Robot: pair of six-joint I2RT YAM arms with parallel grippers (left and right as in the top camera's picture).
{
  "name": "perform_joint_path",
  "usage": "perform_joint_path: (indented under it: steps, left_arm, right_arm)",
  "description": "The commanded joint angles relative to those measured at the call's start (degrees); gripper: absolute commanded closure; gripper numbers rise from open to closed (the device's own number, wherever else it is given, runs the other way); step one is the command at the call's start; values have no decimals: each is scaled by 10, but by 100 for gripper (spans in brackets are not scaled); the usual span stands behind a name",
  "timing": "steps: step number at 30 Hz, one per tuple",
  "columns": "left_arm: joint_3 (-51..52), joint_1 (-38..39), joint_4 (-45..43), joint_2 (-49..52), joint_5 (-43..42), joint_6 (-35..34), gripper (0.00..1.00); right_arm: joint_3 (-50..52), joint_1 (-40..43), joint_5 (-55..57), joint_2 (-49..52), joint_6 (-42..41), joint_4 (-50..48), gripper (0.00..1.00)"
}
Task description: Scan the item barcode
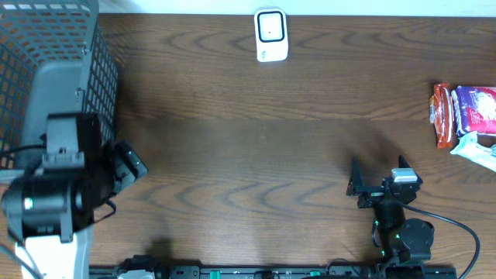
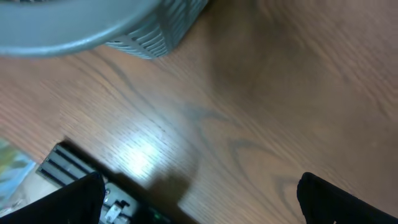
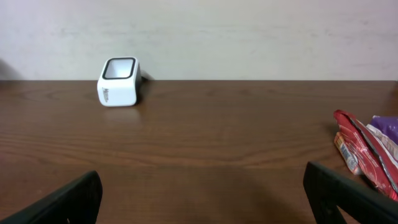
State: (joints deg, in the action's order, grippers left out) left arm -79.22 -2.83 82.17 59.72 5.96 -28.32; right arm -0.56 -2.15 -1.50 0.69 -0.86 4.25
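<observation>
A white barcode scanner (image 1: 271, 35) stands at the table's far edge, its window facing up; in the right wrist view the scanner (image 3: 119, 82) is far off to the left. A red snack packet (image 1: 442, 115), a purple one (image 1: 477, 108) and a pale one (image 1: 479, 149) lie at the right edge. My right gripper (image 1: 378, 177) hovers open and empty near the front, left of the packets, with the red packet (image 3: 351, 140) at its right. My left gripper (image 2: 202, 208) is open over bare wood beside the basket, holding nothing.
A grey mesh basket (image 1: 54, 62) fills the left end of the table, and its rim (image 2: 93, 25) shows at the top of the left wrist view. The left arm (image 1: 62, 194) stands beside it. A black rail (image 1: 271, 273) runs along the front edge.
</observation>
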Motion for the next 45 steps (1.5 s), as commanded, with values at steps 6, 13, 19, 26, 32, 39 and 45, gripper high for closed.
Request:
perform_joint_path:
  steps: [6,13,19,26,32,39,45]
  left_arm:
    - [151,56,-115,-112,-43,88,2]
    - [290,71,-279,-206,-115,145,2]
    - [391,72,-380,-296,-148,172,1]
    - [437,72,-390,-399,-164,171,2]
    - [449,72,-390,-444,-171,171,2]
    - [465,56,-390,-466,-169,171,2]
    - [500,33,-396,-504,-169,171,2]
  right_arm:
    - [2,3,0,-4,-8,0,1]
    - [2,3,0,-4,-8,0,1]
    - [2,3,0,-4,-8,0,1]
    - [2,3,0,-4,-8,0,1]
    - [2,3,0,-4,-8,0,1]
    - [2,3,0,-4,-8,0,1]
    - [2,3,0,-4,-8,0,1]
